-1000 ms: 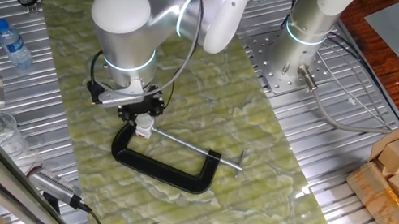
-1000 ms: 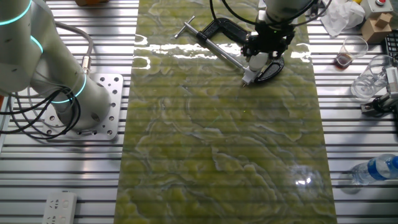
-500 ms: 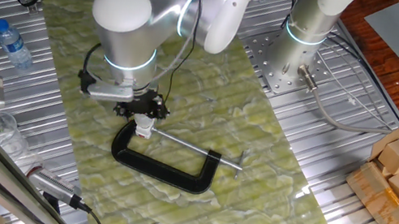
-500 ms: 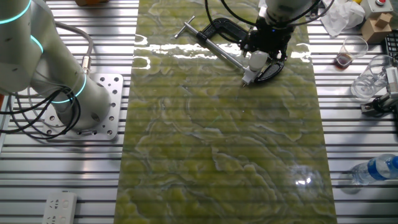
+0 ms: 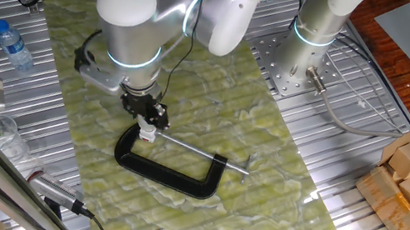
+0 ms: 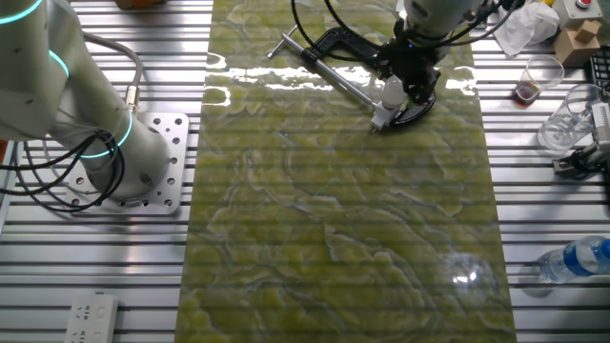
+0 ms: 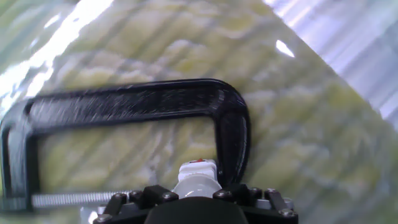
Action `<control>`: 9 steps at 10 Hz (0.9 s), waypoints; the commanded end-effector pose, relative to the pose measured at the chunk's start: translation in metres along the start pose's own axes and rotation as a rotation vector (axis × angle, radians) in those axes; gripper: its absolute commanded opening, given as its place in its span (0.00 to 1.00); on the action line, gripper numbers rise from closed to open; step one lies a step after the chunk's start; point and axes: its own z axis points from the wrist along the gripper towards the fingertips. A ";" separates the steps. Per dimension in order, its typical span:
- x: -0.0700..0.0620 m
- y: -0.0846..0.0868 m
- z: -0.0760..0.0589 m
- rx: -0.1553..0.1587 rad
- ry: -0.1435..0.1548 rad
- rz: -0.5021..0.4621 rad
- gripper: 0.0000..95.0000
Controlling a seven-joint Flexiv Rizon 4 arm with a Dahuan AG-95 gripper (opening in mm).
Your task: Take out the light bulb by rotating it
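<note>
The jaws sit open around the light bulb point(image 5: 148, 130), left of centre in one fixed view, where it stands in its holder at the end of the black C-clamp point(image 5: 170, 168). In the hand view the light bulb point(image 7: 198, 180) shows bottom centre, tucked between my fingers. I judge I am mid-twist. I want a steady turn about the bulb's own axis, firm grip without crushing, and no sideways pull that would drag the clamp across the bench point(image 5: 213, 116).
</note>
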 end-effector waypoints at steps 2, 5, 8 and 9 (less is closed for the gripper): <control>0.000 0.000 0.001 -0.005 -0.021 0.369 0.60; 0.001 -0.001 0.001 -0.004 -0.027 0.419 0.60; 0.002 -0.004 0.001 0.005 -0.023 0.404 0.60; 0.002 -0.005 0.001 0.008 -0.022 0.398 0.60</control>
